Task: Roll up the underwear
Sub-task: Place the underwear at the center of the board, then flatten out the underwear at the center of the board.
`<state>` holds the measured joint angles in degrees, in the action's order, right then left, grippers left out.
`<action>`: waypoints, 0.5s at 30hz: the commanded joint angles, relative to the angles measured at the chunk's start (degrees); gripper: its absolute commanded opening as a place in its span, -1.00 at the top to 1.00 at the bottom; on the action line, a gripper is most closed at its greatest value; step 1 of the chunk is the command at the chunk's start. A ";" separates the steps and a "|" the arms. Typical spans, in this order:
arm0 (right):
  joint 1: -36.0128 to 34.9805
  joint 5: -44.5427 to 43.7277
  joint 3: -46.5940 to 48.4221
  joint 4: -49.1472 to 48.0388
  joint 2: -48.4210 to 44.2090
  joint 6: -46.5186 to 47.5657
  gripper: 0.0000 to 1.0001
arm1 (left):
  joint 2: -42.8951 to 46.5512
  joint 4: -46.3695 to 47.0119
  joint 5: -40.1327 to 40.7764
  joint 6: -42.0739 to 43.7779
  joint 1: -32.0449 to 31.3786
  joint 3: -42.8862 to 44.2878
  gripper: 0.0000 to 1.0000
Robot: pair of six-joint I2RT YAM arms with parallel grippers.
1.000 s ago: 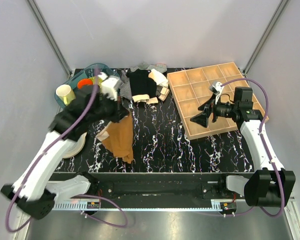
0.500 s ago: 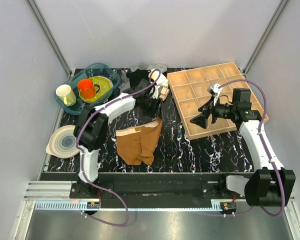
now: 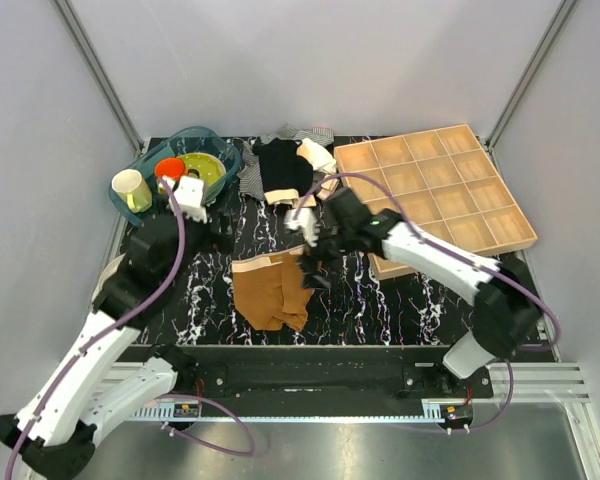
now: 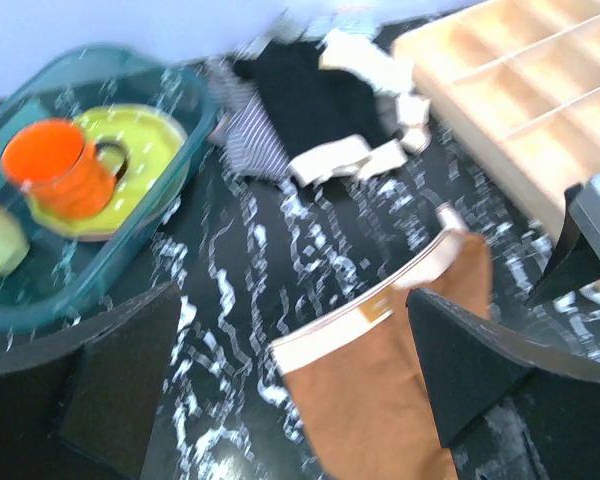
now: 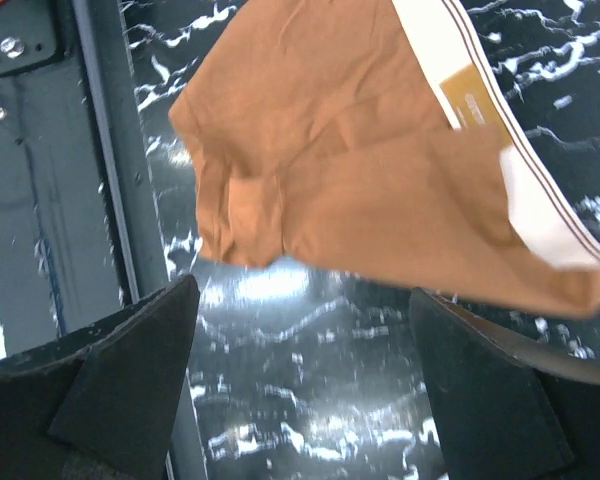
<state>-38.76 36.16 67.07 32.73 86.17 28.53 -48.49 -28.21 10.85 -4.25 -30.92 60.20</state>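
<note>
The underwear [image 3: 270,292] is rust-brown with a pale waistband and lies loosely spread on the black marbled table [image 3: 380,300], waistband toward the back. My left gripper [image 3: 220,235] hovers open just left of and behind it. In the left wrist view the underwear [image 4: 380,390] lies ahead between the spread fingers [image 4: 120,380] of the left gripper [image 4: 292,295], and nothing is held. My right gripper [image 3: 313,268] is open at the garment's right edge. In the right wrist view the underwear [image 5: 360,180] lies just beyond the right gripper [image 5: 302,290], and only bare table shows between its fingers.
A black garment with a beige band [image 3: 280,170] and a striped cloth [image 3: 248,178] lie at the back centre. A teal basin [image 3: 140,165] at the back left holds an orange mug [image 3: 170,168], a yellow-green plate and a pale cup. A wooden compartment tray [image 3: 430,190] stands at the right.
The left gripper opened, let the underwear drop flat and drew back to the left. The right arm swung from over the tray to the underwear's right edge.
</note>
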 commanded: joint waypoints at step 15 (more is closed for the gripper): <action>-18.01 -35.80 19.51 -2.76 30.02 -24.67 -0.54 | 13.68 4.56 14.99 2.05 0.95 -15.82 -0.98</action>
<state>-55.07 5.96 83.92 29.87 115.57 5.30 -35.92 -27.11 24.27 -2.96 -30.26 43.40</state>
